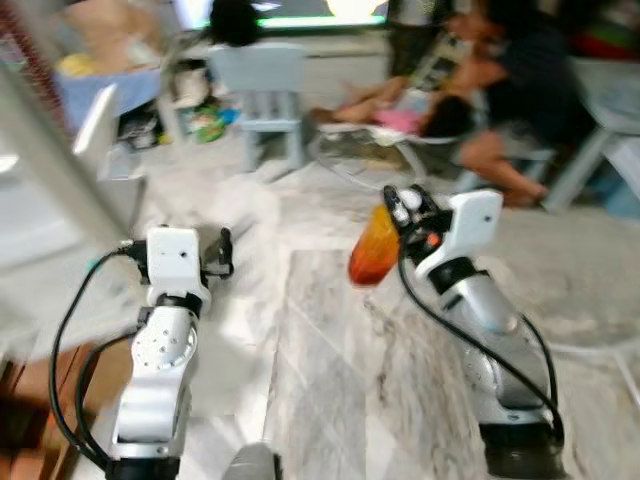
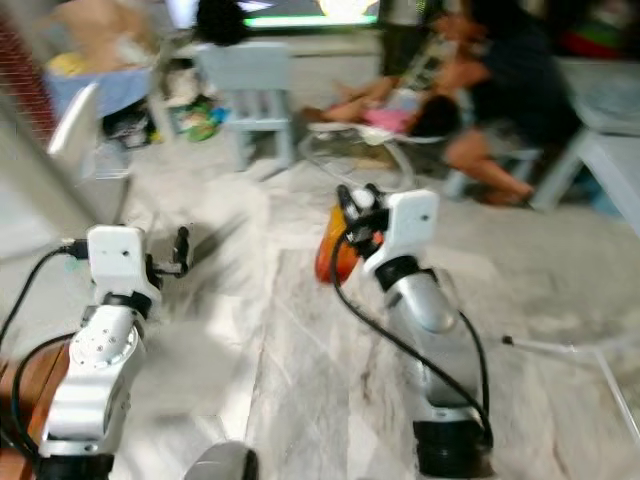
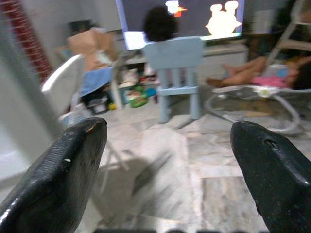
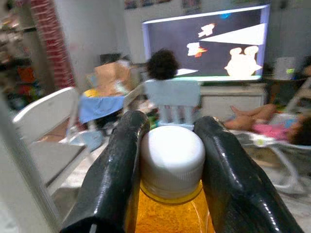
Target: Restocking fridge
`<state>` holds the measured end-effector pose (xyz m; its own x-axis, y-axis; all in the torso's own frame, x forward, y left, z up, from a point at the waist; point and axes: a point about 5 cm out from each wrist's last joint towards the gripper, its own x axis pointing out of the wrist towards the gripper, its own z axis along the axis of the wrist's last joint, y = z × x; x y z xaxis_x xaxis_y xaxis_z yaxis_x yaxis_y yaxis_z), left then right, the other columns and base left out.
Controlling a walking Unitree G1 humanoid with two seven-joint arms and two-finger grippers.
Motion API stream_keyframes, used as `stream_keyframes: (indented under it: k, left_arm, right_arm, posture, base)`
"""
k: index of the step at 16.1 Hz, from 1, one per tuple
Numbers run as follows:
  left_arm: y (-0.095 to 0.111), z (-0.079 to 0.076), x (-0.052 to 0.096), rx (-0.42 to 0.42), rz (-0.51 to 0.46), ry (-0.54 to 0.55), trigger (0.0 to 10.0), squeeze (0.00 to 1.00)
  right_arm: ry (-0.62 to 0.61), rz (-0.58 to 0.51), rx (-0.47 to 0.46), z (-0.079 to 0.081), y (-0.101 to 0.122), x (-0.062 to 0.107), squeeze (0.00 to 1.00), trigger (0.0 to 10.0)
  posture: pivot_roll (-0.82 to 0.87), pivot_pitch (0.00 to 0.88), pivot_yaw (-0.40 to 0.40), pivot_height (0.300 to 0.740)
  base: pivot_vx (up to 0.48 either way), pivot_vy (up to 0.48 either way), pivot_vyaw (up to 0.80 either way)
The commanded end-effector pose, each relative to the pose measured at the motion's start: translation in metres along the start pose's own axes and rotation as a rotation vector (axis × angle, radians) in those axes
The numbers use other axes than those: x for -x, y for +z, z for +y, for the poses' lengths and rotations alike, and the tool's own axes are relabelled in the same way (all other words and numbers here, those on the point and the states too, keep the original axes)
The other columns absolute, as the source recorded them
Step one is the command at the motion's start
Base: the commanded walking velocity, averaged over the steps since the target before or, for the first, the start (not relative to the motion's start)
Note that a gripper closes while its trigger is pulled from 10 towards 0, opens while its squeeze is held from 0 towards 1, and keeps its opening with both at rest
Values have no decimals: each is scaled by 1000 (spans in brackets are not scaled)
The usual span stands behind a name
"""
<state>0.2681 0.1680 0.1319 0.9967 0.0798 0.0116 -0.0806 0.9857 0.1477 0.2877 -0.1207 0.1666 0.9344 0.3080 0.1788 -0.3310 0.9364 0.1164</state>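
Right gripper [image 4: 167, 145] clamps orange bottle [image 1: 373, 247] just under white cap [image 4: 172, 158], carried above marble floor [image 1: 330, 380]. Left gripper [image 3: 170, 141] spread wide, grasping nothing. Blurred living room ahead: blue chair [image 3: 175, 68], TV screen [image 4: 209, 43], people on floor. Bottle likely rigid plastic, smooth, heavy with liquid; neck grip below cap looks safest against slipping.

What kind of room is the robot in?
Most likely a family living room. A big television screen showing cartoons stands at the back, a small pale blue child's chair sits before it, and a baby bouncer seat rests on the marble-tiled floor.
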Motion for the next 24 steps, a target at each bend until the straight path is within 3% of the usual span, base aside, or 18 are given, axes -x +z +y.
stream_keyframes:
  k: [1, 3, 13, 17, 21, 24]
  left_arm:
    - [1, 7, 0, -13, -3, 27, 10000, 0]
    - [0, 8, 0, -3, 6, 25, 10000, 0]
    - [3, 10, -5, -3, -5, 28, 10000, 0]
    - [4, 12, -6, 2, -8, 44, 10000, 0]
    - [3, 14, -5, -13, -4, 42, 10000, 0]
    - [1, 15, -5, -11, 9, 57, 10000, 0]
  right_arm:
    - [19, -41, -16, 6, 7, -4, 0, 10000]
    - [-28, -31, -10, 0, 3, -3, 0, 10000]
    - [-48, -17, 32, -2, -1, -6, 0, 10000]
    - [-106, 17, 184, -7, -9, -8, 0, 10000]
    - [-82, 35, 136, -6, -15, -7, 0, 10000]
    - [-51, 86, 168, 0, -22, -6, 0, 10000]
  posture:
    - [54, 36, -21, 740]
    - [58, 33, -21, 740]
    - [62, 28, -18, 740]
    - [65, 30, -20, 740]
    - [65, 33, -22, 740]
    - [65, 36, -22, 740]
  base:
    - [0, 0, 0]
    - [0, 480, 0]
    - [0, 480, 0]
    - [0, 480, 0]
    - [0, 480, 0]
    - [0, 480, 0]
